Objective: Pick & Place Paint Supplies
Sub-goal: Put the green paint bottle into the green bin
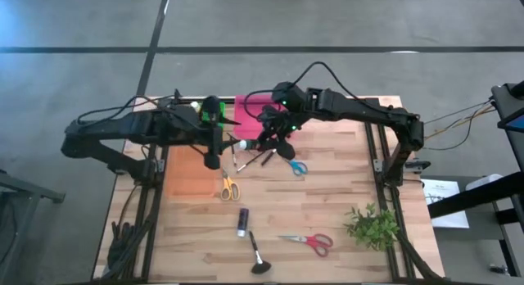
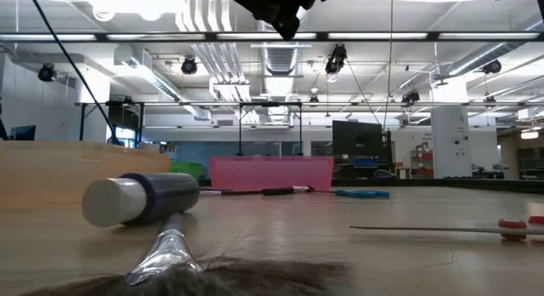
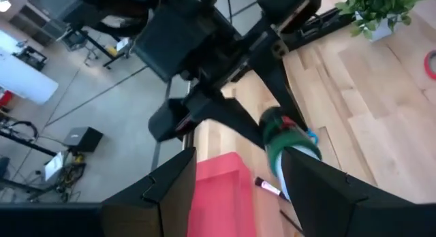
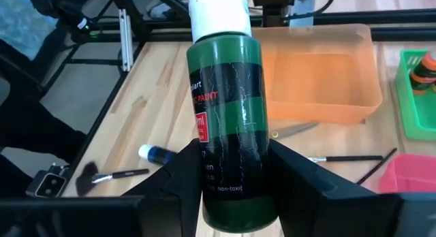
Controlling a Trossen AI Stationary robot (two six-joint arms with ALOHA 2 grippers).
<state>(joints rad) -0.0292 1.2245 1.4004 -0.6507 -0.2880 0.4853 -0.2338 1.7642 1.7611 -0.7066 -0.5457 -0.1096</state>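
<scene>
Honestly, right gripper point(image 4: 235, 196) has the green paint bottle point(image 4: 228, 121) pinched low, so it could tip or slip above the tabletop point(image 1: 327, 203); left gripper point(image 3: 238, 189) hangs wide.

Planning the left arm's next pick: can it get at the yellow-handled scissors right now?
Probably yes. The left gripper hangs open with nothing between its fingers, and the yellow-handled scissors lie well below it on bare wood, nothing on top. The right gripper holds the green paint bottle off to the side.

Bright overhead ceiling lights point(image 2: 127, 0) glare; near brush bristles point(image 2: 212, 275) blurred.
</scene>
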